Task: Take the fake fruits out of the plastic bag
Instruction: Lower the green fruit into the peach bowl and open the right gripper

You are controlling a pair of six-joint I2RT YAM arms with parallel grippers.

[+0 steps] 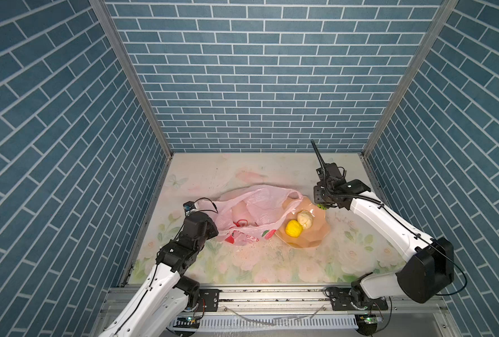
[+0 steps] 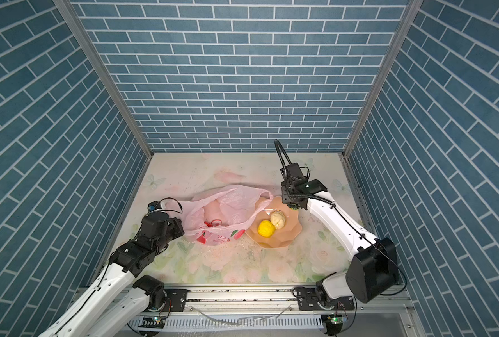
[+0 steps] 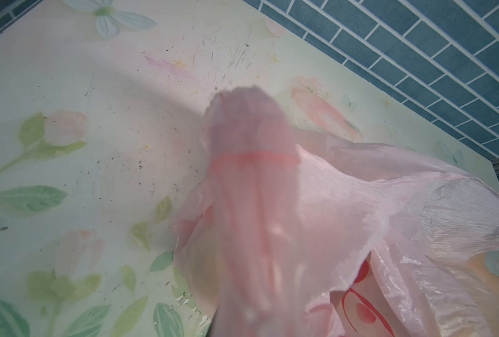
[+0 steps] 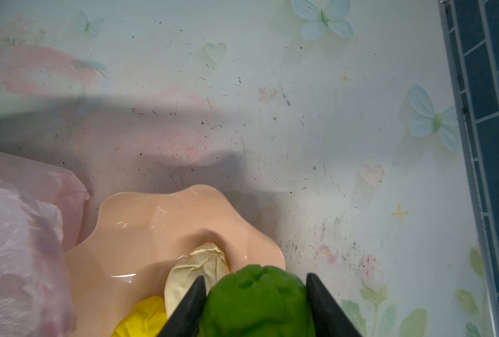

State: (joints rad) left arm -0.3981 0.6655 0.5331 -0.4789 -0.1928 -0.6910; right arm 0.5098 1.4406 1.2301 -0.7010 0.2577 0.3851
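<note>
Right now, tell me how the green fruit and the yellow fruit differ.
The green fruit is held between the fingers of the right gripper; the yellow fruit lies free. The yellow fruit rests inside the peach bowl, touching the cream fruit; the green fruit is at the bowl's rim. Both are outside the plastic bag.

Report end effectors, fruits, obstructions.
Left end effector shut on translucent pink plastic bag. Right end effector shut on green toy fruit at peach scalloped bowl. Yellow fruit, cream fruit in bowl. Nothing blocking.
</note>
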